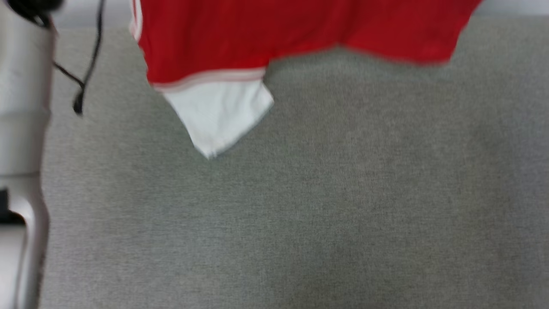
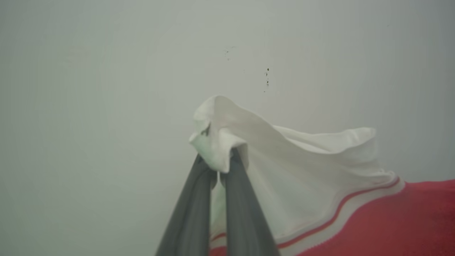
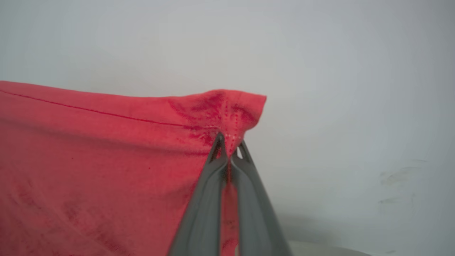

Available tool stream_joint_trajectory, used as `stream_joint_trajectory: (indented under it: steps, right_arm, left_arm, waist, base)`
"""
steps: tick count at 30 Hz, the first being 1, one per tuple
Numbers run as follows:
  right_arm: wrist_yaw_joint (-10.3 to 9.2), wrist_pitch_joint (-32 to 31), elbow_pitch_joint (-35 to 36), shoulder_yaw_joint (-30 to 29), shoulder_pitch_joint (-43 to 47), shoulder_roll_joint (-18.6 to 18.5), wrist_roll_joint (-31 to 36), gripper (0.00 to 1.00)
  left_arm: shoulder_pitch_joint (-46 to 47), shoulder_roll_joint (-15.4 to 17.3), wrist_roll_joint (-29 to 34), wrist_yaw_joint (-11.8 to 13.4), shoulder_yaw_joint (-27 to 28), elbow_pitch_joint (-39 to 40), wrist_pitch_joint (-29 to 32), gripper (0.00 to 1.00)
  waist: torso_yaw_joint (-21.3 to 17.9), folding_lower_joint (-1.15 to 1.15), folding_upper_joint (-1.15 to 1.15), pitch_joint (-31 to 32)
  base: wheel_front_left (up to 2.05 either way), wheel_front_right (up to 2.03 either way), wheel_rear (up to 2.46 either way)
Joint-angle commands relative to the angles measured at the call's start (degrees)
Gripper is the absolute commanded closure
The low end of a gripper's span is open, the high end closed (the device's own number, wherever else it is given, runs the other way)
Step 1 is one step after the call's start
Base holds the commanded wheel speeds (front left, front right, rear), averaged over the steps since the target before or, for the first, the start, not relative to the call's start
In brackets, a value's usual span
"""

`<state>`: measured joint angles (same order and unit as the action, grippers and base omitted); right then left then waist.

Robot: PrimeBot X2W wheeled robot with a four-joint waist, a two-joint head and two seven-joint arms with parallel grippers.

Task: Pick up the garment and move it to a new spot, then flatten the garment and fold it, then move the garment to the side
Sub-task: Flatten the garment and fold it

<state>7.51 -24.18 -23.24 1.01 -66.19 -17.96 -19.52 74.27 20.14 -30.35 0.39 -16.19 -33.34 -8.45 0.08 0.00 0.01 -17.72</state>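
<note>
Hanging stretched between both arms, the garment (image 1: 300,38) sits at the top of the head view, above a grey woven surface (image 1: 300,214). One white sleeve panel (image 1: 218,116) droops lowest, and the blur leaves it unclear whether its tip touches that surface.

The left end effector (image 2: 220,167) is clamped on a bunched corner of white sleeve fabric, with the striped trim (image 2: 337,209) running just below. The right end effector (image 3: 230,151) is pinched onto a red corner where stitched seams meet, its fingers nearly together with only thin cloth between them.

The cloth looks thin, light and wholly limp. It sags between the two grips and folds under its own weight, so load is no concern but shape is. The fabric seems slick, and a pinch on a single layer could creep out under tension. Hemmed, doubled edges give the surest hold, and the right grip is on one.

The left hold is on a sleeve, not the body, so the jersey will likely hang skewed. For flattening, I judge that matching corners, either both shoulders or both hem ends, would serve better. Lowering it slowly, trailing edge first, should keep creases out.
</note>
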Motion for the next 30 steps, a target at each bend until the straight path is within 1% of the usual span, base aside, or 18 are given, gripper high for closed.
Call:
stream_joint_trajectory:
  steps: [1, 8, 15, 20, 21, 26, 30]
  right_arm:
    - [-0.03, 1.69, -0.93, 0.30, -3.98, 0.01, 0.21, 1.00]
    - [-0.04, 7.01, -4.36, 0.99, -15.49, -0.67, 0.57, 1.00]
    - [-0.04, 10.48, -8.35, 3.90, -22.17, -0.87, -0.03, 1.00]
    - [-0.03, 12.05, -10.74, 6.13, -23.91, -0.29, -1.17, 1.00]
    - [-0.03, 12.65, -11.94, 7.41, -24.44, -0.35, -1.77, 1.00]
    - [-0.03, 14.07, -14.98, 10.79, -24.20, -0.88, -3.70, 1.00]
    - [-0.04, 15.02, -16.74, 12.89, -22.53, -1.29, -4.81, 1.00]
  left_arm:
    - [4.33, 0.81, 0.92, -0.32, 0.20, -1.46, -0.81, 1.00]
    - [16.58, 2.29, 2.77, -1.29, -0.05, -4.65, -2.11, 1.00]
    - [22.67, 2.66, 3.32, -2.13, -0.50, -7.54, -2.72, 1.00]
    - [23.19, 2.21, 2.61, -2.35, -0.32, -9.80, -3.30, 1.00]
    - [23.02, 1.97, 2.33, -2.71, -0.22, -10.87, -3.75, 1.00]
    - [20.62, 1.19, 0.59, -3.87, 0.13, -14.10, -4.57, 1.00]
    - [18.21, 0.36, -0.21, -4.77, 0.23, -15.96, -5.16, 1.00]
  waist:
    - [-1.70, 0.00, -0.01, -5.16]
    - [-2.78, 0.00, -0.01, -13.25]
    - [-3.20, 0.00, -0.01, -18.95]
    - [-3.15, 0.00, -0.01, -21.29]
    - [-3.11, 0.00, -0.01, -22.34]
    - [-2.65, 0.00, -0.01, -23.08]
    - [-2.17, 0.00, -0.01, -22.35]
  base:
    - [0.00, 0.00, 0.00]
    - [0.00, 0.00, 0.00]
    - [0.00, 0.00, 0.00]
    - [0.00, 0.00, 0.00]
    - [0.00, 0.00, 0.00]
    - [0.00, 0.00, 0.00]
    - [0.00, 0.00, 0.00]
